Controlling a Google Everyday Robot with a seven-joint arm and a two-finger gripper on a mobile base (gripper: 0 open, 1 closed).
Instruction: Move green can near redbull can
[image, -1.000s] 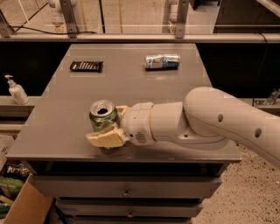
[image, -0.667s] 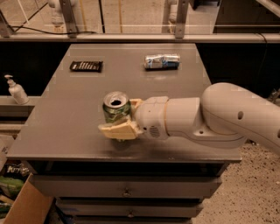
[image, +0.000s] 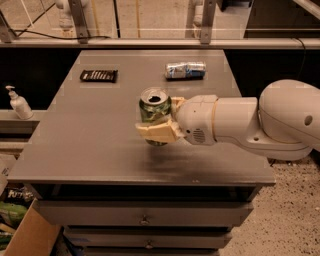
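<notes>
One gripper (image: 156, 121) over matte grey table (image: 85, 150), cream fingers (image: 159, 133) clasping cylindrical green can (image: 153, 103)

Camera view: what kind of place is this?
Probably a lab or workshop: grey drawer cabinet, pump bottle on a ledge, cardboard box below. The gripper holds the green can over the cabinet.

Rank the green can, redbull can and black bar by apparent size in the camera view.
1. green can, held by the gripper over the table's front half; nearness to the camera enlarges it.
2. redbull can.
3. black bar.
</notes>
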